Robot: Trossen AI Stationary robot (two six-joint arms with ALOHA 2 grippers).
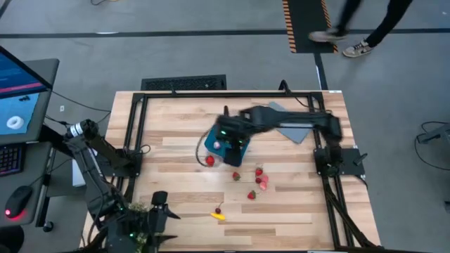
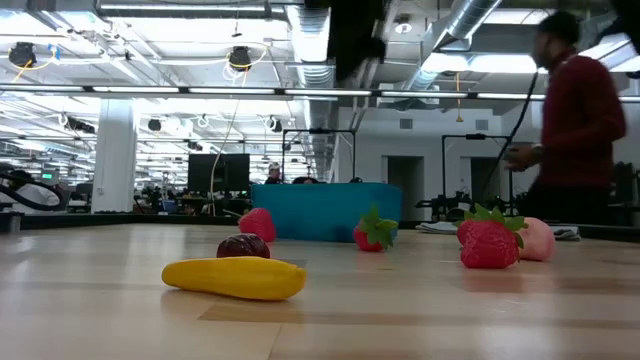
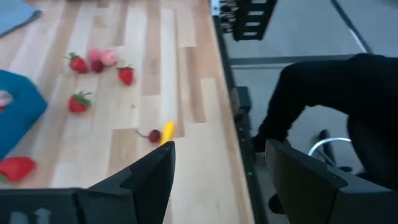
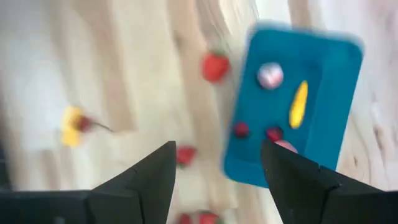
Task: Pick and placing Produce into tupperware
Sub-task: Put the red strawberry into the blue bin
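Observation:
The teal tupperware (image 4: 292, 106) sits mid-table (image 1: 219, 143) and holds a yellow piece (image 4: 299, 104), a pale round piece (image 4: 270, 74) and a few red ones. My right gripper (image 4: 217, 168) hangs open above the tupperware (image 1: 233, 140), holding nothing. Loose produce lies on the wood: a strawberry (image 1: 209, 161) beside the tupperware, a cluster of red and pink pieces (image 1: 259, 177), and a yellow piece (image 2: 235, 277) with a dark cherry (image 2: 243, 246) nearer the front. My left gripper (image 3: 217, 180) is open near the front left corner (image 1: 158, 209).
A flat grey lid (image 1: 292, 124) lies at the back right under the right arm. A leafy green plant (image 1: 137, 211) sits by the left gripper. A black frame (image 1: 133, 126) rims the table. A person (image 2: 575, 120) stands beyond the far edge.

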